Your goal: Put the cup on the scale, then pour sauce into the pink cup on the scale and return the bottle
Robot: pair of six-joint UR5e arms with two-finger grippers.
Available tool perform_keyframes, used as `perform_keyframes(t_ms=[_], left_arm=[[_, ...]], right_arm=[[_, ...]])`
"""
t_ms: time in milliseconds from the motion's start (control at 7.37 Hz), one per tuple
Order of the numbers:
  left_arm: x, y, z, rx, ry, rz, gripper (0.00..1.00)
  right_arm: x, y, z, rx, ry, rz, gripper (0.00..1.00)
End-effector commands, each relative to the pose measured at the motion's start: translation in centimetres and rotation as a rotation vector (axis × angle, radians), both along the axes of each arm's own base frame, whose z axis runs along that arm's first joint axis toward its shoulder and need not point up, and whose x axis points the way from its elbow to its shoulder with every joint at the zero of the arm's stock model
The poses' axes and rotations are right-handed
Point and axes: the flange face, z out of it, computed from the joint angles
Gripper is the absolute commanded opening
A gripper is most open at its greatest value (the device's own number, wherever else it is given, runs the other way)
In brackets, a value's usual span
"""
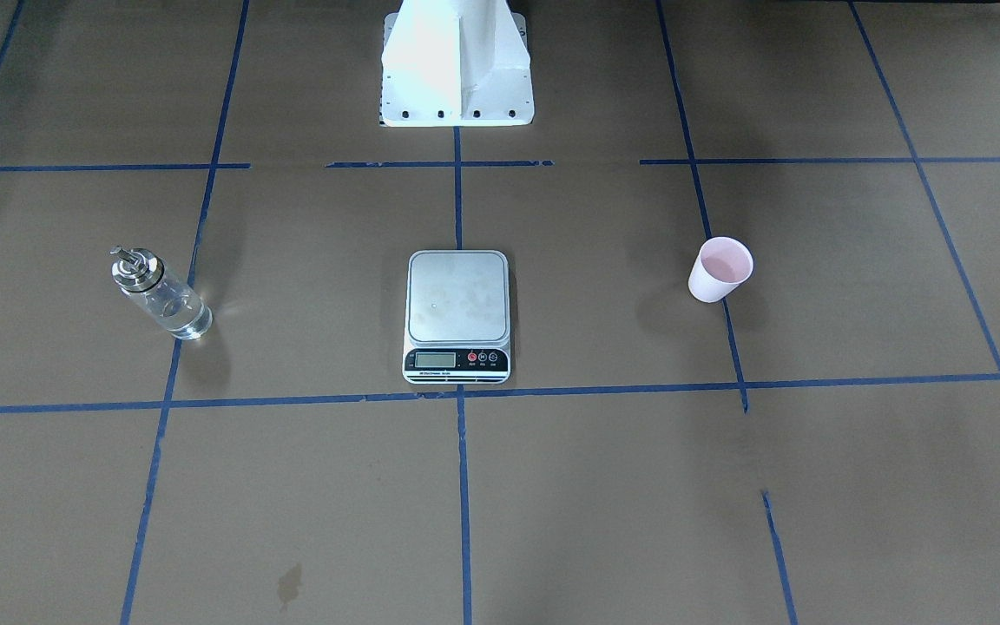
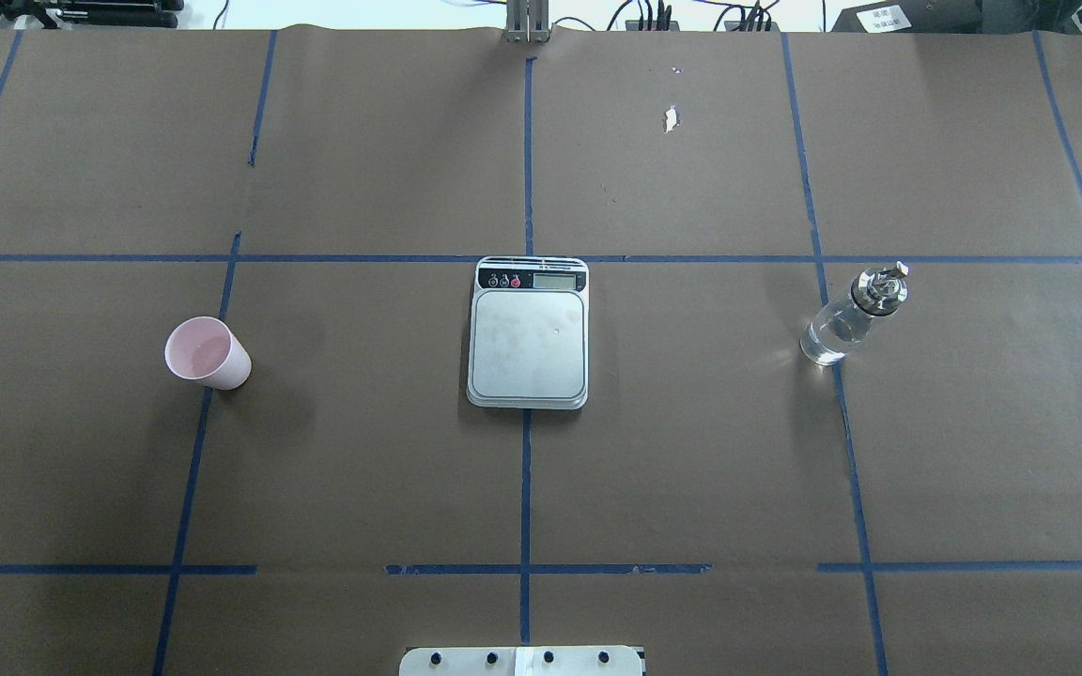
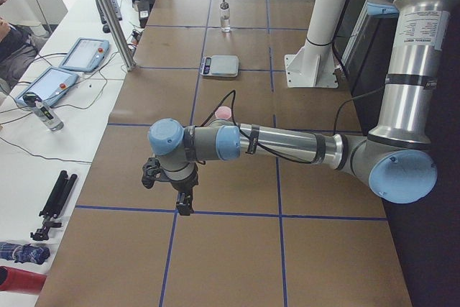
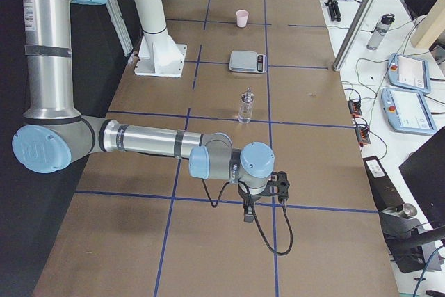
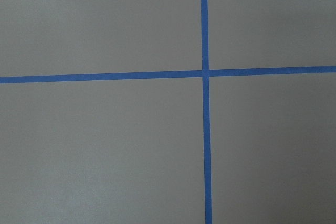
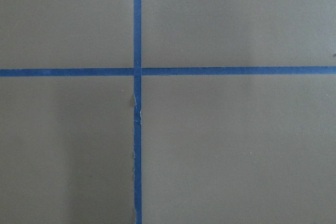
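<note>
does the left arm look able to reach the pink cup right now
Probably yes. The cup stands upright and alone on the left arm's side of the table, well apart from the scale, with nothing around it. The left end effector hangs above the table nearby, nothing standing between them.

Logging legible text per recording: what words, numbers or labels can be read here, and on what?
None can be read.
Scale: print along its black front strip, too small; LCD shows no legible digits.
Sticker on the left arm: blurred.
White label on a black box beyond the table: blurred.
Cup and bottle: no markings seen.
</note>
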Motion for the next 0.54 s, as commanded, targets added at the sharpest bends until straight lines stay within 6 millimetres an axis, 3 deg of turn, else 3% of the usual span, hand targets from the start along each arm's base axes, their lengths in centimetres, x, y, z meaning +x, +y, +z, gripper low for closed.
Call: perform_keyframes(t_ms=[0,407], left_arm=[[0.0,-0.1,-0.2,0.005,0.001,0.0,1.0],[0.0,-0.1,-1.4,0.027,-0.002,-0.001,1.0]], right_arm=[[0.0,-0.1,-0.1,0.004,-0.003,0.0,1.0],[0.0,0.0,0.0,0.002,-0.003,0.002,1.0]])
